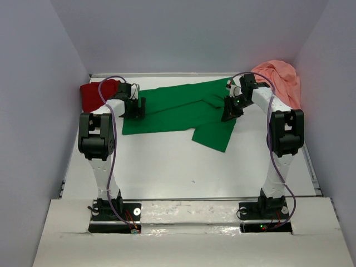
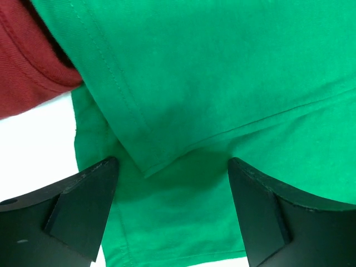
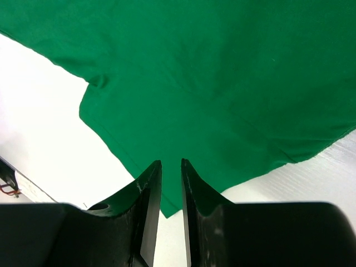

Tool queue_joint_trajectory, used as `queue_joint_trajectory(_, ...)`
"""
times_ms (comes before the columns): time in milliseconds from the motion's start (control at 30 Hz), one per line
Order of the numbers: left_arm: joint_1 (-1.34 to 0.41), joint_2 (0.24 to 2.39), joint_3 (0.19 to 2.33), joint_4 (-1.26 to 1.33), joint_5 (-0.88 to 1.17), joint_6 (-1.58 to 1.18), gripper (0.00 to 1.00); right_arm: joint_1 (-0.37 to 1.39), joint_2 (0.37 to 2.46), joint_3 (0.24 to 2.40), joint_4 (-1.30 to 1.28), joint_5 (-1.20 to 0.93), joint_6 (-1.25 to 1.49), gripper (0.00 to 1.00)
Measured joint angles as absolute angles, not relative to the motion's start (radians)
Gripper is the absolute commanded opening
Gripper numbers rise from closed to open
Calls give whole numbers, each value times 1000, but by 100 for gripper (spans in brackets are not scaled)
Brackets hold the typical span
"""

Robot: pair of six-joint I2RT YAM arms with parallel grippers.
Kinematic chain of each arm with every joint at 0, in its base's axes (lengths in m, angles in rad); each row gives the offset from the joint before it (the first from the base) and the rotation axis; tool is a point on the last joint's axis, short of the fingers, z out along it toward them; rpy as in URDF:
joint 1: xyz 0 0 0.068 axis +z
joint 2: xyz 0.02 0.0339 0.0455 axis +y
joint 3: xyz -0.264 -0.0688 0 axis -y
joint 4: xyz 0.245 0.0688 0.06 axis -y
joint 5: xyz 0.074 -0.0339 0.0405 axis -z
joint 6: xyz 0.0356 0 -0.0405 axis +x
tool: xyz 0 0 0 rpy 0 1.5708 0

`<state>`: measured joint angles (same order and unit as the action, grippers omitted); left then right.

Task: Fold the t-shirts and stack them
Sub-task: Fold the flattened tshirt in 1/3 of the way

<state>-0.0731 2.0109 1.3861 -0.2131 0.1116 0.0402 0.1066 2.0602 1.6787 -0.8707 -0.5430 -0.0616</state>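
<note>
Spread flat over the far middle of the white table (image 1: 183, 167), the bright green cloth t-shirt (image 1: 172, 108); bunched in the far left corner, touching its end, the dark red cloth t-shirt (image 1: 92, 94); heaped in the far right corner, the salmon-pink cloth t-shirt (image 1: 281, 78). Left gripper (image 2: 172, 161) above the green shirt's left end, jaws wide apart, astride a folded-over corner. Right gripper (image 3: 171, 162) over its right side, fingers drawn almost together, a thin slit between; pinching cloth or not, impossible to tell.

The red shirt (image 1: 90, 94) is half hidden behind the left arm (image 1: 114, 105), the pink shirt (image 1: 281, 78) partly behind the right arm (image 1: 267, 103), and whether the nearly closed right gripper (image 3: 171, 162) pinches the green shirt (image 3: 222, 83) cannot be told.
</note>
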Motion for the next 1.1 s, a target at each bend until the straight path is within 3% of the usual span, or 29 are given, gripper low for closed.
queue_joint_trajectory(400, -73, 1978, 1386, -198, 96, 23, 89, 107, 2059, 1665, -870, -550, -64, 25)
queue_joint_trajectory(833, -90, 1967, 1386, -179, 105, 13, 79, 107, 2054, 1665, -870, -551, -64, 25)
queue_joint_trajectory(1100, -91, 1968, 1385, -181, 101, 12, 79, 107, 2041, 1665, -871, -551, -71, 24)
